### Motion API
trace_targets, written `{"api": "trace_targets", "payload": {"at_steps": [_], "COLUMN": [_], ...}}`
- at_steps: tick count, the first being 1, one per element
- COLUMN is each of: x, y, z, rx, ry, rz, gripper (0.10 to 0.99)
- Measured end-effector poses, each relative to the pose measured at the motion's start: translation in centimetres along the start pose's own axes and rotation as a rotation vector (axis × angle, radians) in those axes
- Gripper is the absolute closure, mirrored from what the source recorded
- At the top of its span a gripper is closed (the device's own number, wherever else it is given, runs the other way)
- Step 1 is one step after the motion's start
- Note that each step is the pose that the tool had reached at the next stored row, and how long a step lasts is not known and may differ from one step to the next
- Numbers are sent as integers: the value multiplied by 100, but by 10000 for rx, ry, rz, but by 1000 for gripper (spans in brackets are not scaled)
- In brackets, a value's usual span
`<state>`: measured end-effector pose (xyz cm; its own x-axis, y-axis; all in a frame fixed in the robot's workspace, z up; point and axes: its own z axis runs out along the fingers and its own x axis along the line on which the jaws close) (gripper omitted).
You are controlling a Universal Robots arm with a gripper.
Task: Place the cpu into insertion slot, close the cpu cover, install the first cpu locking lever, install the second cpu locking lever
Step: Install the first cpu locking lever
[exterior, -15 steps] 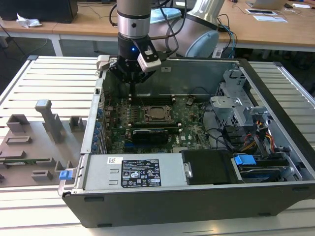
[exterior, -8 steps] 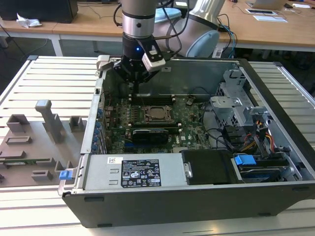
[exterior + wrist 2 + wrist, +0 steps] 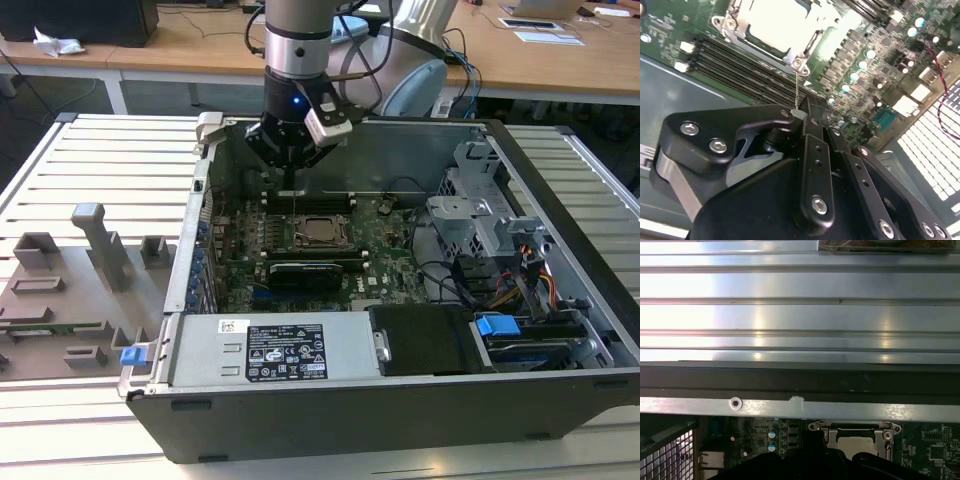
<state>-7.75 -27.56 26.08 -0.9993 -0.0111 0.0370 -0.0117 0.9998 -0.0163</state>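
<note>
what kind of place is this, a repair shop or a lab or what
Probably a robotics lab or test workshop rather than a repair shop: an open computer case lies on a slatted metal table, a robot arm's gripper hangs over its motherboard, and wooden desks stand behind.

The arm points straight down, its gripper (image 3: 290, 178) pinched closed.

The gripper (image 3: 291, 178) hangs inside the open case (image 3: 400, 400), just above the green board (image 3: 390, 250), at the far edge of the cpu cover (image 3: 318, 231). The cover lies flat over the cpu (image 3: 320, 230)
</note>
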Motion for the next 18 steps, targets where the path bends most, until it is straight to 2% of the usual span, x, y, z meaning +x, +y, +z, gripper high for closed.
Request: {"api": "trace_targets", "payload": {"at_steps": [3, 7, 11, 18], "x": [-105, -187, -190, -194], "y": [1, 1, 2, 4], "z": [0, 8, 45, 151], "rx": [0, -1, 0, -1], "ry": [11, 26, 34, 37], "rz": [0, -2, -1, -2], "gripper": [980, 980, 980, 980]}}
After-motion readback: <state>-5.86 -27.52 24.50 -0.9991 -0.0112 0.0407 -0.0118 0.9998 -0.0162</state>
